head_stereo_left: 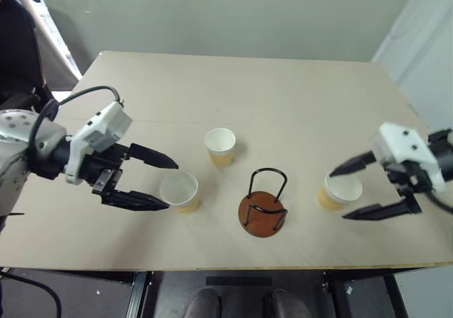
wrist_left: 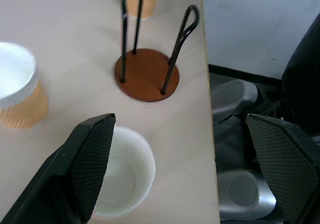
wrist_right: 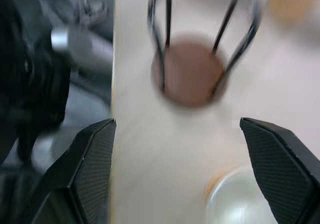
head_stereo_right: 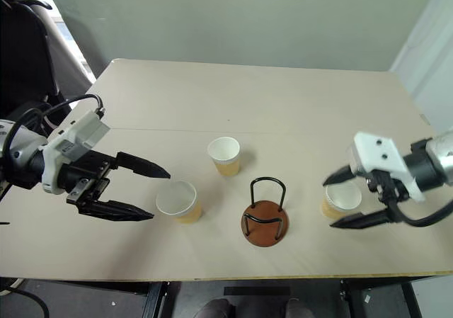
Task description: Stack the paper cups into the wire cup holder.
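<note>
Paper cups point(head_stereo_left: 180, 190) point(head_stereo_left: 220, 146) point(head_stereo_left: 339, 191) upright on desk point(head_stereo_left: 283, 98), ringing empty wire holder point(head_stereo_left: 262, 203) at nine, eleven, three o'clock. Light, crushable; grip sidewalls gently below rim. Left claw point(head_stereo_left: 161, 183), right claw point(head_stereo_left: 347, 192) both wide, empty.

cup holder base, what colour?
Reddish-brown disc on the wire cup holder, with black wire loops rising from it. Clearest in the left wrist view.

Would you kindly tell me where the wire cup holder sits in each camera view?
Left eye: wire cup holder, lower centre.
Right eye: lower centre.
Left wrist: upper middle.
Right wrist: upper middle, blurred.
Shared landmark: the table's near edge beside it.
</note>
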You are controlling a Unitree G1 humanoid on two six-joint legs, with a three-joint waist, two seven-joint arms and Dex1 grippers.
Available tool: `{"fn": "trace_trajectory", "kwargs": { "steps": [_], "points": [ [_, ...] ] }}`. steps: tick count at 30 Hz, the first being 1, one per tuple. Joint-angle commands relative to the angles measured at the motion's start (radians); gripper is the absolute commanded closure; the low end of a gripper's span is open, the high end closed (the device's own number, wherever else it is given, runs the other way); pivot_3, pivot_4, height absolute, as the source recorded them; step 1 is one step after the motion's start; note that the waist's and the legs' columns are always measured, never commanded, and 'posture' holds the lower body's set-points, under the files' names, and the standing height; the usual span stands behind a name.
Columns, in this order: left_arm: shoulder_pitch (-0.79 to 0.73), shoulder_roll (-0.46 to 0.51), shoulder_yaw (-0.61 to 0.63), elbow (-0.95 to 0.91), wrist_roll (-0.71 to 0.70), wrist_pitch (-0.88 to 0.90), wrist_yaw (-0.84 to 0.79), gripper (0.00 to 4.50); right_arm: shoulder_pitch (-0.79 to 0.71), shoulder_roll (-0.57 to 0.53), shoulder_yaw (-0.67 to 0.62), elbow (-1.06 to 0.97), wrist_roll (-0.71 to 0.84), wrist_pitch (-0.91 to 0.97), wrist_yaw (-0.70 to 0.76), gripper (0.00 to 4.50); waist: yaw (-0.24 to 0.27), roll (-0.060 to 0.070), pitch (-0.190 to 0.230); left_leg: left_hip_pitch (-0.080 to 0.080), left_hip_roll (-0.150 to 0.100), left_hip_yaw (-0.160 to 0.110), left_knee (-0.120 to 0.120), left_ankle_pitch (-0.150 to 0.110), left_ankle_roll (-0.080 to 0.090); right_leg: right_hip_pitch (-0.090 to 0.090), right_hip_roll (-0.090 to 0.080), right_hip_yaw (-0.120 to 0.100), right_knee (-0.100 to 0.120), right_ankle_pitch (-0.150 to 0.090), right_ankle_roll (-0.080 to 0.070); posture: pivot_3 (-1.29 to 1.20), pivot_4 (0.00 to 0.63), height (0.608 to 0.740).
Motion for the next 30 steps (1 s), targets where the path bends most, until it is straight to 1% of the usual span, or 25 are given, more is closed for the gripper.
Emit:
{"fn": "trace_trajectory", "kwargs": {
  "steps": [1, 6, 11, 18, 21, 25, 26, 28, 30],
  "points": [
    [-0.022, -0.006, -0.014, -0.027, 0.004, -0.009, -0.033, 0.00, 0.024, 0.013, 0.034, 0.025, -0.094, -0.052, -0.076, 0.51, -0.006, 0.000, 0.000, 0.001, 0.000, 0.000, 0.001, 0.000, 0.000, 0.000, 0.000, 0.000, 0.000, 0.000, 0.000, 0.00, 0.150, 0.740],
    [-0.017, -0.002, -0.010, -0.036, -0.003, -0.001, -0.025, 0.00, 0.038, 0.040, 0.074, 0.064, -0.145, -0.083, -0.103, 0.51, -0.006, 0.000, 0.000, 0.001, 0.001, 0.000, 0.001, 0.000, 0.000, 0.000, 0.001, 0.000, 0.001, 0.000, 0.001, 0.00, 0.150, 0.740],
    [0.002, 0.004, 0.013, -0.051, -0.015, 0.011, -0.007, 0.00, 0.039, 0.041, 0.131, 0.111, -0.224, -0.138, -0.099, 0.51, -0.005, 0.000, 0.000, 0.000, 0.000, 0.000, 0.001, 0.000, 0.001, 0.000, 0.001, 0.000, 0.001, 0.001, 0.001, 0.00, 0.150, 0.740],
    [0.029, 0.005, 0.043, -0.072, -0.025, 0.029, 0.016, 0.00, 0.008, 0.097, 0.232, 0.194, -0.358, -0.233, -0.106, 0.51, -0.004, 0.000, 0.000, -0.001, 0.001, 0.000, 0.001, 0.000, 0.001, 0.000, 0.001, -0.001, 0.001, 0.001, 0.001, 0.00, 0.150, 0.740],
    [0.033, 0.008, 0.048, -0.072, -0.023, 0.032, 0.018, 0.00, -0.009, 0.120, 0.246, 0.219, -0.394, -0.255, -0.108, 1.04, -0.005, 0.000, 0.000, 0.000, 0.001, 0.000, 0.001, 0.000, 0.001, 0.000, 0.001, -0.001, 0.001, 0.001, 0.001, 0.00, 0.150, 0.740],
    [0.036, 0.009, 0.054, -0.073, -0.023, 0.035, 0.022, 0.00, -0.025, 0.132, 0.245, 0.240, -0.424, -0.284, -0.102, 2.42, -0.004, 0.000, 0.000, 0.000, 0.001, 0.000, 0.001, 0.000, 0.001, 0.000, 0.001, -0.001, 0.001, 0.001, 0.001, 0.00, 0.150, 0.740],
    [0.037, 0.010, 0.056, -0.073, -0.023, 0.035, 0.023, 0.00, -0.028, 0.131, 0.238, 0.236, -0.419, -0.286, -0.092, 2.71, -0.004, 0.000, 0.000, 0.000, 0.001, 0.000, 0.001, 0.000, 0.001, 0.000, 0.001, -0.001, 0.001, 0.001, 0.001, 0.00, 0.150, 0.740],
    [0.039, 0.011, 0.058, -0.073, -0.024, 0.036, 0.024, 0.00, -0.033, 0.123, 0.223, 0.225, -0.403, -0.287, -0.069, 3.53, -0.004, 0.000, 0.000, -0.001, 0.001, 0.000, 0.001, 0.000, 0.001, 0.000, 0.001, -0.001, 0.001, 0.001, 0.001, 0.00, 0.150, 0.740],
    [0.038, 0.011, 0.060, -0.073, -0.023, 0.037, 0.025, 0.00, -0.042, 0.102, 0.199, 0.205, -0.375, -0.281, -0.033, 4.24, -0.004, 0.000, 0.000, -0.001, 0.001, 0.000, 0.001, 0.000, 0.001, 0.000, 0.001, -0.001, 0.001, 0.001, 0.001, 0.00, 0.150, 0.740]
  ]
}}
